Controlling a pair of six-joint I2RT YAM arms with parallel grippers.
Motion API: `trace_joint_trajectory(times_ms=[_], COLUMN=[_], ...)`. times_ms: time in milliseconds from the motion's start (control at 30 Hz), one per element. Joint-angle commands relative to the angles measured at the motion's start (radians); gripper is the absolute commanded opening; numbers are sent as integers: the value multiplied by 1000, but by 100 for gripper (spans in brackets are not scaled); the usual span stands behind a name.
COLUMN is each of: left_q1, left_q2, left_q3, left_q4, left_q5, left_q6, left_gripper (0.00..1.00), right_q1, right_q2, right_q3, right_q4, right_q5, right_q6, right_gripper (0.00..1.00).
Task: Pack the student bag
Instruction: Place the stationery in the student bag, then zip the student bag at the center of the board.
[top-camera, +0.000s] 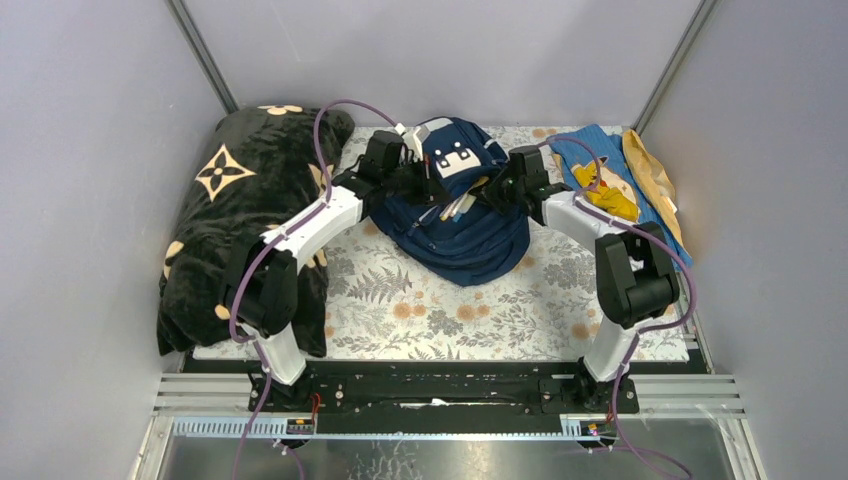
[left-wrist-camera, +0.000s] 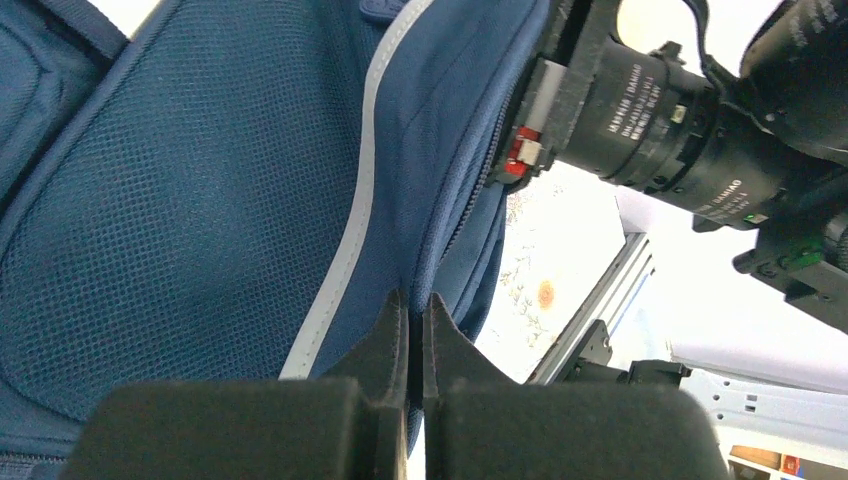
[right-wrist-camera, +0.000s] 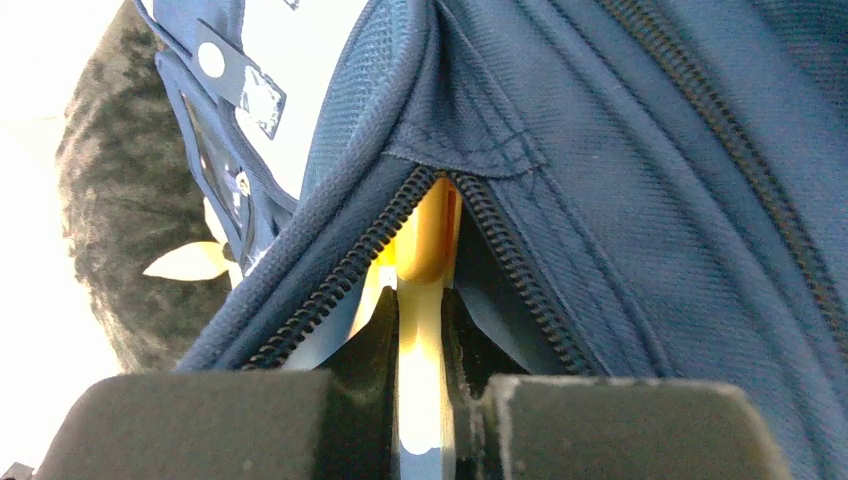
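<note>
Right wrist: right gripper (right-wrist-camera: 420, 305) clamps yellow flat stick (right-wrist-camera: 425, 235), tip in zip slot (right-wrist-camera: 478, 215) of student bag (top-camera: 460, 235).
Slot at 12 o'clock, stick's long axis points in; left gripper (left-wrist-camera: 412, 310) pinches bag fabric; bag betw. arms.

Looks matt and twill-woven on the navy student bag (right-wrist-camera: 650, 200), open-weave on its mesh panel (left-wrist-camera: 180, 200), with a dull toothed zipper (right-wrist-camera: 340, 265). Shines as smooth glossy plastic on the yellow strip (right-wrist-camera: 425, 230). Looks deep-piled, plush on the black blanket (top-camera: 200, 240).

Floral table (top-camera: 450, 310) bears blanket (top-camera: 240, 200), student bag (top-camera: 470, 245), blue cloth (top-camera: 588, 152).
</note>
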Motion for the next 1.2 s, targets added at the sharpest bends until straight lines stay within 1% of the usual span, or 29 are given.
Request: trace_joint_trajectory(times_ms=[0,133,167,200,267,333,400,467,533,633,733,833,867,900,933,967,1000,1067,1133,1167], left_q1=[1,1,1,0,1,0,1,2,0,-10,-30,-70,-85,-95,-97,-94,-86,-55,4,27], left_q2=[-49,-47,-46,-47,-45,-40,-34,-32,-28,-6,16,40,49,60,70,75,72,32,-22,-52], left_q3=[2,0,0,2,3,7,9,9,6,21,54,104,124,148,186,224,253,248,187,134], left_q4=[31,28,26,24,22,23,23,25,37,30,11,-55,-85,-121,-183,-246,-298,-325,-291,-269], left_q5=[53,51,49,48,44,47,47,37,29,25,-3,-62,-72,-78,-113,-174,-228,-294,-288,-279], left_q6=[-24,-23,-20,-19,-16,-16,-14,-19,-32,-32,-9,63,94,163,209,246,282,305,302,299], left_gripper=[0,0,0,0,0,0,0,0,0,0,0,0,10,31,47,58,64,75,77,76], right_q1=[50,57,58,58,58,57,58,57,58,59,58,58,56,56,56,56,55,41,10,-9], right_q2=[108,134,126,111,79,52,19,-9,-36,-119,-234,-345,-383,-420,-453,-482,-503,-523,-512,-505], right_q3=[75,123,123,118,103,96,81,68,68,33,-39,-96,-115,-137,-158,-172,-182,-192,-188,-187], right_q4=[48,28,2,-15,-44,-88,-124,-152,-199,-276,-344,-432,-452,-452,-442,-437,-433,-425,-417,-409], right_q5=[20,20,24,31,45,49,51,41,-16,-46,31,139,180,207,221,237,252,262,233,209], right_q6=[12,-3,-15,-25,-47,-75,-98,-122,-151,-203,-252,-284,-291,-305,-323,-338,-347,-359,-365,-366], right_gripper=[0,0,4,13,44,67,76,81,87,90,90,89,88,86,84,83,82,81,81,81])
